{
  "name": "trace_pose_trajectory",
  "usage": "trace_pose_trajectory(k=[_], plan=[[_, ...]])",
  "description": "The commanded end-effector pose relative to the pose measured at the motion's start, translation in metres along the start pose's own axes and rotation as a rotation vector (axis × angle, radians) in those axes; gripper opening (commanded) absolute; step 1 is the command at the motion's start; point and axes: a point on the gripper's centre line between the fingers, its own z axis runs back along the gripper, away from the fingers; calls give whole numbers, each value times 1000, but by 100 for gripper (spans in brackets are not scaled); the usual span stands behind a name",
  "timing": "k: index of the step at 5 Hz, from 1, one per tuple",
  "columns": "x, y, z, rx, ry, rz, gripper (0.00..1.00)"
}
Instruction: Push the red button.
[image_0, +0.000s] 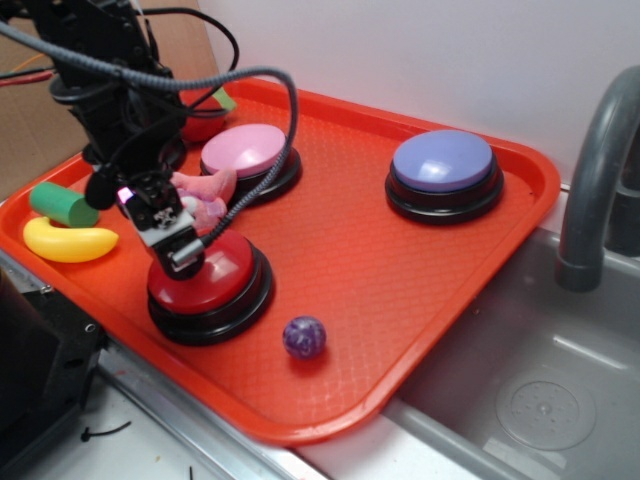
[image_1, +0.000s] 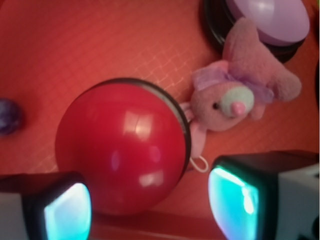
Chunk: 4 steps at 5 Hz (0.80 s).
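The red button (image_0: 212, 278) is a glossy red dome on a black base at the tray's front left. It fills the middle of the wrist view (image_1: 122, 150). My gripper (image_0: 178, 253) hangs over the button's left rear edge, close to or touching the dome. In the wrist view the gripper (image_1: 150, 205) is open, its two glowing pads wide apart on either side of the dome's near edge, holding nothing.
On the orange tray (image_0: 400, 300): a pink-topped button (image_0: 245, 155), a lilac button (image_0: 443, 172), a pink plush bunny (image_1: 240, 95) right beside the red button, a small purple ball (image_0: 303, 337), a banana (image_0: 68, 241), a green cylinder (image_0: 62, 204). A sink and grey faucet (image_0: 595, 180) lie right.
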Motion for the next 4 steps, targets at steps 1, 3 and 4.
trace_pose_trajectory(k=[1,3,4], plan=[[11,-8,1,-4,0,-14,100],[16,-7,-7,4,48,-15,100],[16,-6,-11,9,64,-14,100]])
